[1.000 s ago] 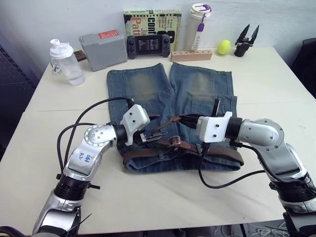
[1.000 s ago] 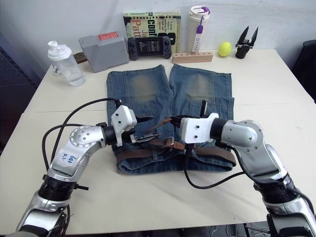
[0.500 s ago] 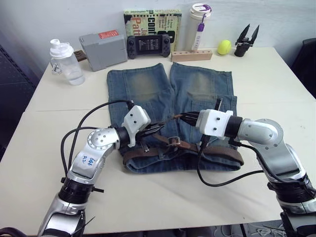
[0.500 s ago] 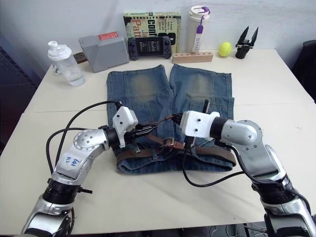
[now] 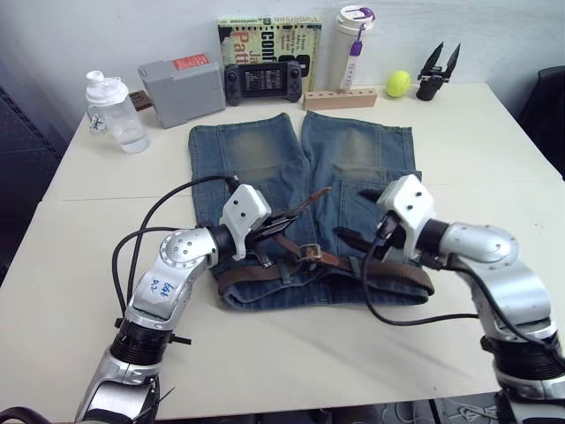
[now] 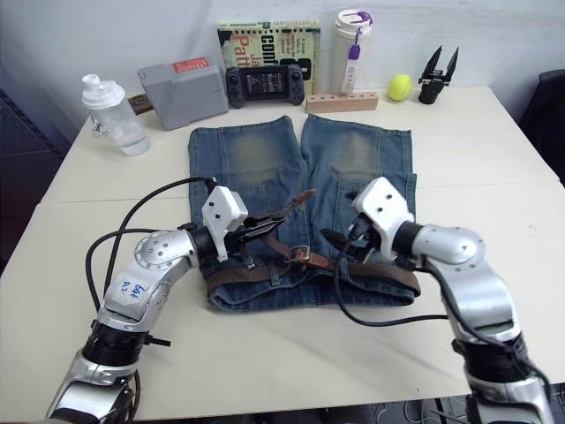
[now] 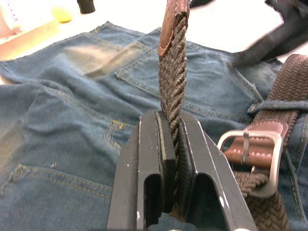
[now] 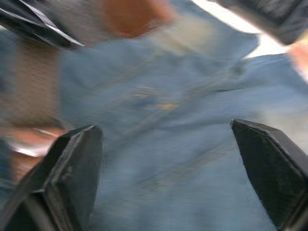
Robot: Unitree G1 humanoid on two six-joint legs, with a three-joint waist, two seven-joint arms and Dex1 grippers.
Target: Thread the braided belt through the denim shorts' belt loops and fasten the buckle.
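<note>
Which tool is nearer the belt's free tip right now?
Left. The left tool is clamped on the braided belt just below its tip; the right tool hangs open over the denim shorts, apart from it.

Both arms are silver-grey metal with rounded joints and black collars near the base. White housings sit behind each gripper's black fingers (image 7: 163, 159), fed by looping black cables. Blue handwritten marks show on the left arm.

Shaker bottle (image 5: 115, 110), grey box (image 5: 183, 89) — yellow ball (image 5: 398, 83).
</note>
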